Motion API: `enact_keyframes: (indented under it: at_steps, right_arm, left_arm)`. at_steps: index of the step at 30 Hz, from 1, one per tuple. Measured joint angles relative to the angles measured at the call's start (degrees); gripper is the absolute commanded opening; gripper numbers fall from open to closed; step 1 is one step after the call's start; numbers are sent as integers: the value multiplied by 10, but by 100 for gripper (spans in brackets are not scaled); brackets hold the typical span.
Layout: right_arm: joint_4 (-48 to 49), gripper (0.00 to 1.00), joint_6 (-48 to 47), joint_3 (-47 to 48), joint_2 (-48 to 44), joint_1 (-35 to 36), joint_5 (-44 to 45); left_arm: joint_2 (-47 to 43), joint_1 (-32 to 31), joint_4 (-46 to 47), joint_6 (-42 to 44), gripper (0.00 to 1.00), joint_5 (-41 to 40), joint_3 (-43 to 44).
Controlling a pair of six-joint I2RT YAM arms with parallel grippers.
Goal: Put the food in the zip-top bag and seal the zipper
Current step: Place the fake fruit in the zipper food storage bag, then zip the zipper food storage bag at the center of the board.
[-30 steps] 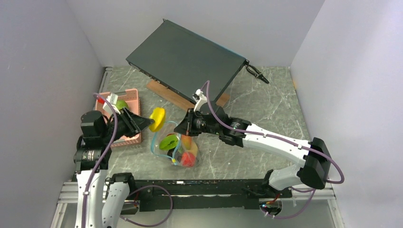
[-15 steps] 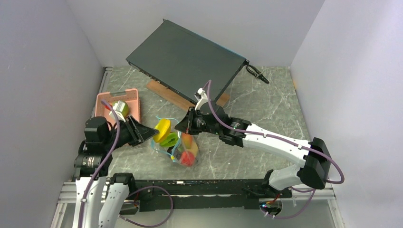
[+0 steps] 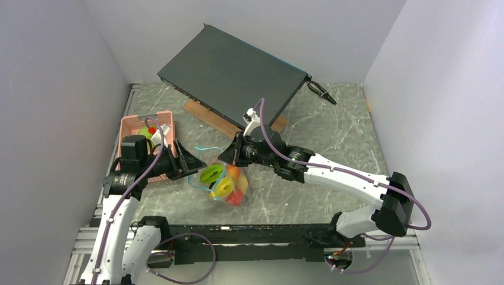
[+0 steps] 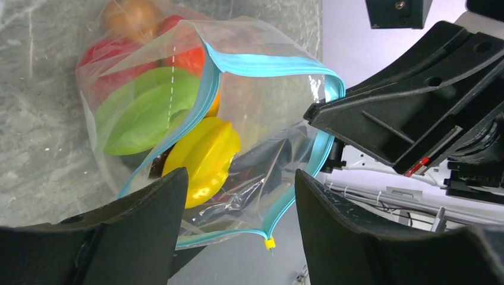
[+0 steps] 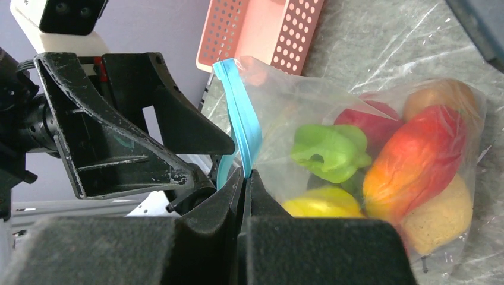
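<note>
The clear zip-top bag (image 3: 229,185) lies at the table's middle front, its mouth open to the left. It holds red, orange, green (image 4: 148,110) and yellow (image 4: 202,157) toy food; the yellow piece sits just inside the mouth. The teal zipper (image 4: 267,64) curves round the mouth, with its yellow end (image 4: 270,243) hanging free near my left fingers. My left gripper (image 4: 241,196) is open and empty right at the mouth (image 3: 199,163). My right gripper (image 5: 245,175) is shut on the zipper strip (image 5: 241,127) and holds the mouth's far edge up (image 3: 232,157).
A pink basket (image 3: 167,119) stands at the left behind my left arm, with green and red toy pieces (image 3: 147,129) in it. A large dark flat box (image 3: 232,71) lies propped on a wooden board (image 3: 208,119) at the back. Black pliers (image 3: 321,92) lie at the back right.
My left gripper carried the yellow toy rightward from beside the basket to the bag's mouth and let it go inside. The right gripper kept its hold on the zipper.
</note>
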Motion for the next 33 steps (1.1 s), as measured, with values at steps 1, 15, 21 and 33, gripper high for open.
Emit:
enact_keyframes:
  at_steps: [1, 15, 21, 33]
  right_arm:
    - [-1, 0, -1, 0, 0, 0, 0]
    - [-23, 0, -26, -2, -17, 0, -3]
    - [-31, 0, -46, -3, -26, 0, -14]
    - [-66, 22, -174, 24, -7, 19, -85]
  left_arm:
    - [5, 0, -1, 6, 70, 3, 1]
    - [-41, 0, -74, 100, 63, -103, 51]
    - [-16, 0, -48, 85, 46, -84, -39]
    - [-30, 0, 23, 16, 0, -22, -71]
